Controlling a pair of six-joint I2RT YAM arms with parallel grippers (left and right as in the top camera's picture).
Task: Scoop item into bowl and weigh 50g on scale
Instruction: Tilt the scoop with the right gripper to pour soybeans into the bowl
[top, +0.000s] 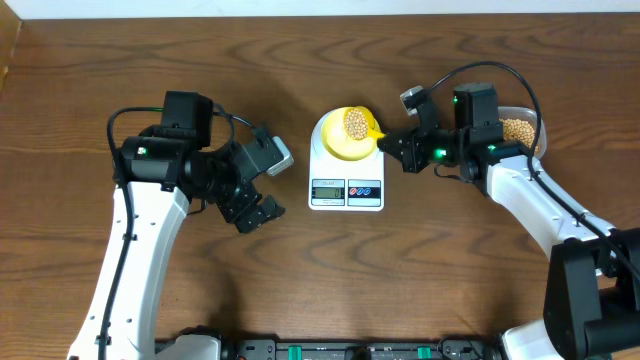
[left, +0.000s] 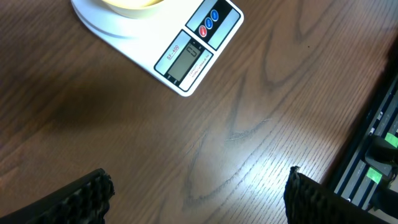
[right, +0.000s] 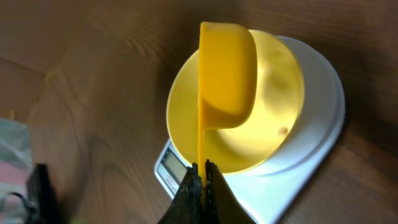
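Observation:
The white scale (top: 346, 190) sits mid-table with the pale yellow bowl (top: 340, 150) on its platform. My right gripper (top: 392, 140) is shut on the handle of a bright yellow scoop (top: 358, 122) full of tan beans, held over the bowl. In the right wrist view the scoop (right: 227, 74) hangs above the bowl (right: 267, 143), its thin handle pinched at my right gripper (right: 204, 177); the scale (right: 311, 155) lies beneath. My left gripper (top: 252, 210) hovers open left of the scale. Its fingers (left: 81, 196) stand wide apart over bare wood, the scale (left: 186, 59) beyond them.
A clear tub (top: 520, 130) holding more beans stands at the right, behind my right arm. A black rail with cables (left: 373, 155) runs along the table's front edge.

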